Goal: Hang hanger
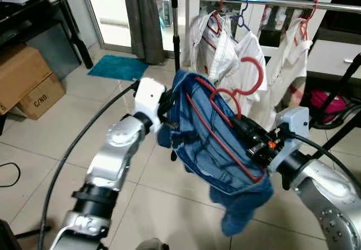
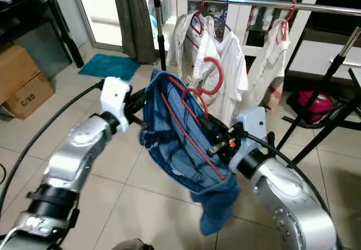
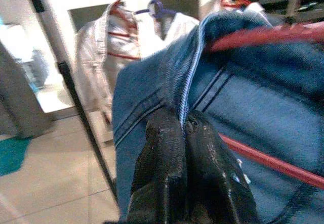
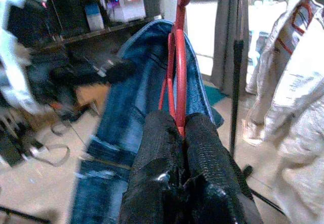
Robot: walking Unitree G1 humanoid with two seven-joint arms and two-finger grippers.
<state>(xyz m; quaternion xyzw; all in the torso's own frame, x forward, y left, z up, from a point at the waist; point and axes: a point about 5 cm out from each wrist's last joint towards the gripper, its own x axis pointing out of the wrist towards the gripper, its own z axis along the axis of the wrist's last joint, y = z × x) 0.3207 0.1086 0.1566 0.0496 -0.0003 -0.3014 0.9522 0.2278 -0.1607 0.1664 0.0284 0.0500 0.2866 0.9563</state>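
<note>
A red hanger (image 1: 225, 123) carries a blue denim garment (image 1: 211, 148) and hangs in the air in front of the clothes rail (image 1: 265, 0), below its level. My right gripper (image 1: 243, 127) is shut on the red hanger near its neck (image 4: 178, 118); the hook (image 1: 248, 80) points up toward the rail. My left gripper (image 1: 167, 110) is shut on the denim's edge (image 3: 182, 114) at its left side. White shirts (image 1: 225, 52) on red and blue hangers hang from the rail behind.
The rail's black upright (image 1: 175, 30) stands just behind the denim. Another rack's black legs (image 1: 338, 120) and a pink bag (image 1: 324, 100) are at the right. Cardboard boxes (image 1: 25, 80) sit at the left, with a teal mat (image 1: 118, 66) and a grey curtain (image 1: 144, 18) beyond.
</note>
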